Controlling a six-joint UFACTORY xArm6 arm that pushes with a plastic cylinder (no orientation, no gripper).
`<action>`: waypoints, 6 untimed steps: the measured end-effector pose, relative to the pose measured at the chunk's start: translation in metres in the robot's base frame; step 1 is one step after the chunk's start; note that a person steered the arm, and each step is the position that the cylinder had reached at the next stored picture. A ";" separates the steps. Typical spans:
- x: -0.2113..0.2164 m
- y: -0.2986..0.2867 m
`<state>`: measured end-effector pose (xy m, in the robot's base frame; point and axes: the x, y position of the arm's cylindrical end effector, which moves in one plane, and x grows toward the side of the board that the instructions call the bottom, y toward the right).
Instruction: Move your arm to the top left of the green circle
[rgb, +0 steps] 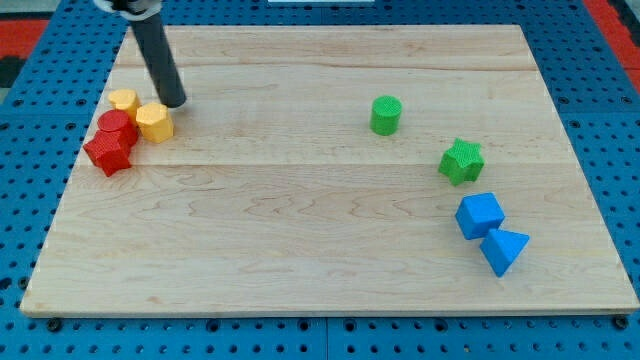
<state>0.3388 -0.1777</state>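
1. As you scan from the view's bottom edge upward, you first meet a strip of blue perforated table, then the pale wooden board lying on it.
2. Lowest on the board, at the lower right of the frame, you see a blue triangular block, with a blue cube-like block touching it just above and to its left.
3. Above those, at the right, sits a green star-shaped block.
4. At the left of the frame, a red star-shaped block lies lowest in a tight cluster, with a red round block touching it from above.
5. Just right of that red pair you find a yellow hexagonal block, and a smaller yellow block sits at the cluster's top.
6. The green circle, a short green cylinder, stands in the upper right-of-centre part of the frame, apart from the star.
7. The dark rod ends in my tip, just above the yellow hexagonal block and far to the left of the green cylinder.
8. There are no jaws to spread or close; the arm carries only this rod.
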 end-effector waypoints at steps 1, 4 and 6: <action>-0.003 0.010; -0.008 0.014; 0.014 0.104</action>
